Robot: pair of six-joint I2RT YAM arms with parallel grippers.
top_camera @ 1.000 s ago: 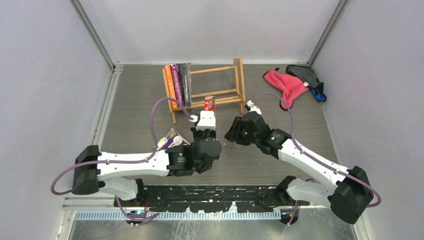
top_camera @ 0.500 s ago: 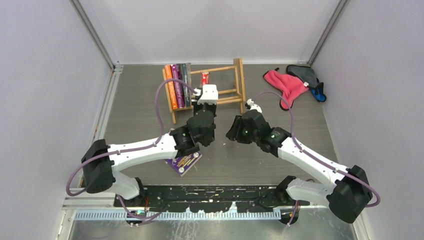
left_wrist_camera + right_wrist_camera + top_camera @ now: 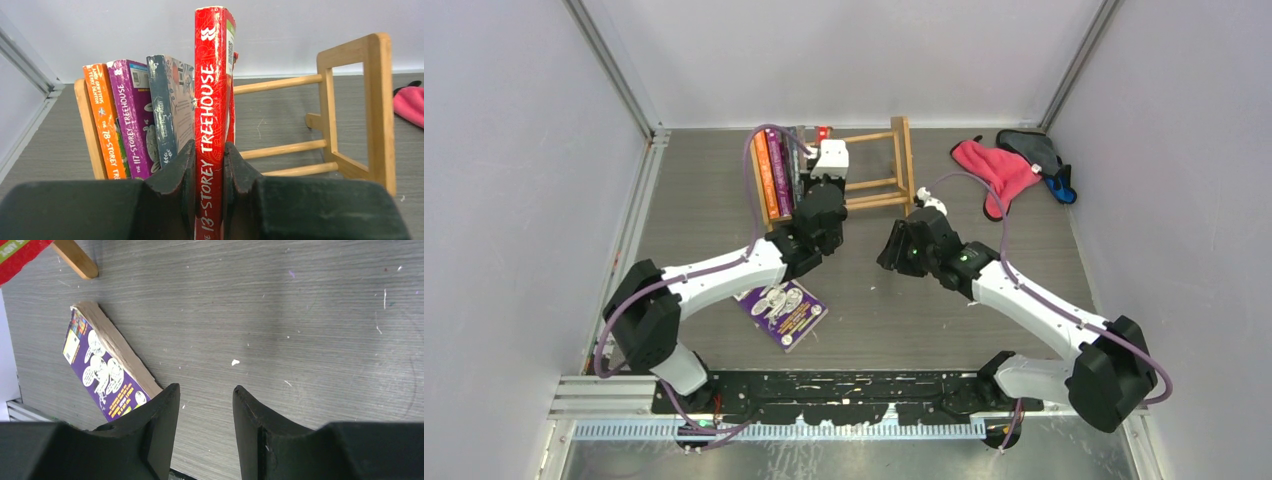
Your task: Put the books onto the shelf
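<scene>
Your left tool [image 3: 210,152] is clamped on the red book [image 3: 214,75], long axis vertical, spine toward the wrist camera, lettered "13-STOREY TREEHOUSE". It is at the wooden shelf [image 3: 377,100], just beside the dark blue book [image 3: 165,110]. Next come the purple book [image 3: 131,115], "117-STOREY TREEHOUSE", and the orange book [image 3: 104,130], "78-STOREY", all upright. Your right tool [image 3: 202,395] stands half-spread, holding nothing, over the tabletop [image 3: 300,315]. A loose purple book [image 3: 100,370] lies flat there.

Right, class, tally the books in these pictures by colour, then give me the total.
Orange book: 1
Purple books: 2 (one standing, one lying flat)
Dark blue book: 1
Red book: 1
Total: 5
</scene>
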